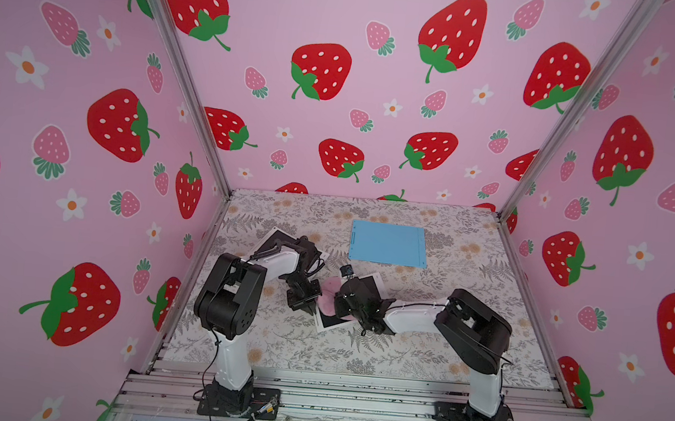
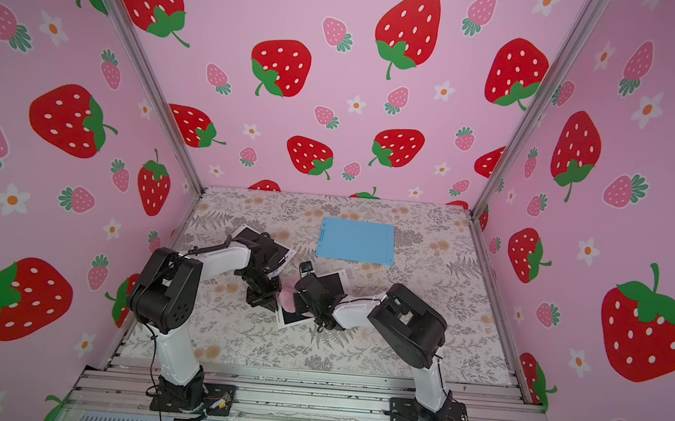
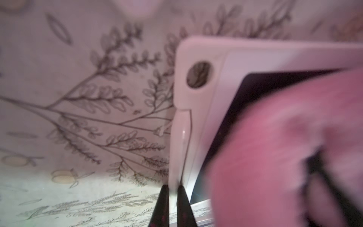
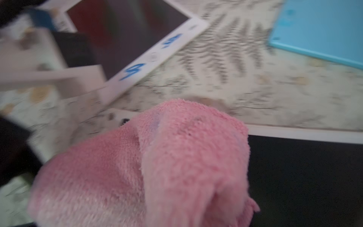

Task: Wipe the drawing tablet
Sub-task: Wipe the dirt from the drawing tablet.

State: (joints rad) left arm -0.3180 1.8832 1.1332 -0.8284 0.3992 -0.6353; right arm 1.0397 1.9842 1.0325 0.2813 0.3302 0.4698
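Wiping under way near the middle of the floral-patterned table [image 1: 419,352]: fluffy pink cloth [image 4: 157,167] bunched in the closed right gripper [image 1: 336,301] and pressed onto the dark screen of the white-framed drawing tablet [image 1: 328,323], presumably to rub marks off. Left gripper [image 3: 172,198] pinched shut on the tablet's white edge beside the clipped stylus, likely to keep the frame from sliding under the strokes. Second white-framed dark tablet [image 4: 127,35] lying farther back under the left arm, apart from the wiped one. Flat light-blue rectangular board [image 2: 356,241] resting toward the rear, well clear of both arms. Much of the screen hidden beneath cloth and wrist, so remaining coverage hard to judge.
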